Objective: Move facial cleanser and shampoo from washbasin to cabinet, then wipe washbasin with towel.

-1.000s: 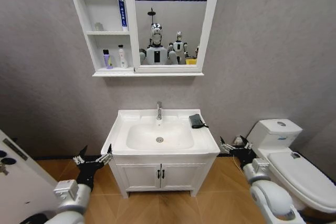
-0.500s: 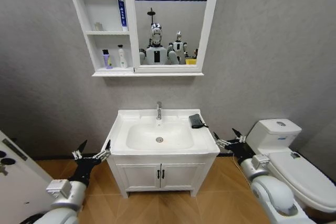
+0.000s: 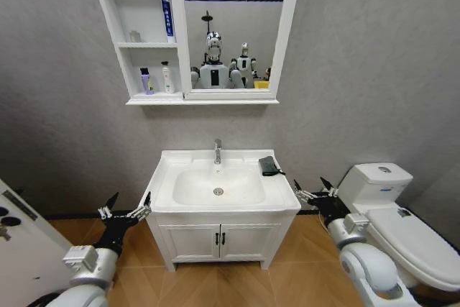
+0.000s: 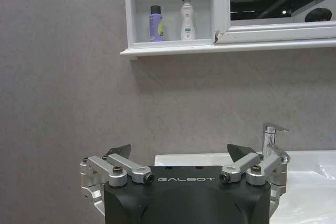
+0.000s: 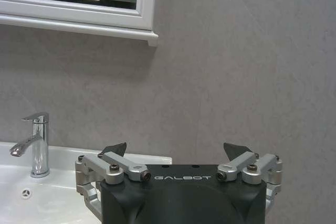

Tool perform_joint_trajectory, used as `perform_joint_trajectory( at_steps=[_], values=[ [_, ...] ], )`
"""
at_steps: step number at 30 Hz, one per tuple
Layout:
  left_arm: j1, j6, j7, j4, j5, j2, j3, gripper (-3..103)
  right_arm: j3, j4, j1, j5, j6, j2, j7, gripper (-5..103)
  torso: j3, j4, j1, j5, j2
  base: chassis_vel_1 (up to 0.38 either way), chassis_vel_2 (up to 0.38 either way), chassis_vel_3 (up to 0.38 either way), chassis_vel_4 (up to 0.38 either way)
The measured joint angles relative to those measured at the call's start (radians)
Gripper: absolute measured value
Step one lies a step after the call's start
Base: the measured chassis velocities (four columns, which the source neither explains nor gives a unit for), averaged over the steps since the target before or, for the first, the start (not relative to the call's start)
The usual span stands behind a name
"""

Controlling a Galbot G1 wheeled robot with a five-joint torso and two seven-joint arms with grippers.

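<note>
Your left tool (image 3: 126, 210) hangs low beside the washbasin's (image 3: 167, 203) left edge, spread wide and holding nothing. Up in the cabinet (image 3: 115, 16), two bottles (image 3: 157, 79) stand on the bottom shelf. One dark towel (image 3: 269, 166) lies on the surface's right rim. Your right tool (image 3: 313, 192) waits by the right edge, spread wide, holding nothing, with the toilet (image 3: 402, 228) close beside it.
</note>
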Motion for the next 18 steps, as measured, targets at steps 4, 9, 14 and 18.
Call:
perform_joint_trajectory(
  at_steps=[4, 9, 14, 18],
  values=[
    [0.0, 0.0, -0.001, 0.0, 0.0, 0.0, 0.0, 100, -0.001, 0.001, 0.006, 0.007, -0.02, 0.007, 0.016, 100, 0.0, 0.0, 0.0, 0.0002, 0.0, 0.0, 0.0, 0.0, 0.0],
    [-0.001, 0.001, -0.001, 0.0, 0.0, 0.001, 0.001, 100, -0.006, 0.0, 0.011, 0.004, -0.037, 0.006, 0.003, 100, 0.0, 0.0, 0.0, 0.0001, 0.0, 0.0, 0.0, 0.0, 0.0],
    [-0.001, 0.001, -0.001, 0.0, -0.001, 0.001, 0.001, 100, -0.012, -0.004, 0.012, 0.002, -0.037, 0.009, -0.004, 100, 0.0, -0.0001, 0.0, 0.0001, 0.0, 0.0, 0.0, 0.0, 0.0],
    [-0.001, 0.001, -0.002, 0.0, -0.001, 0.001, 0.001, 100, -0.018, -0.006, 0.013, -0.009, -0.037, 0.018, -0.007, 100, 0.0, 0.0, 0.0, 0.0002, 0.0, -0.009, 0.01, 0.011, -0.013]
  ],
)
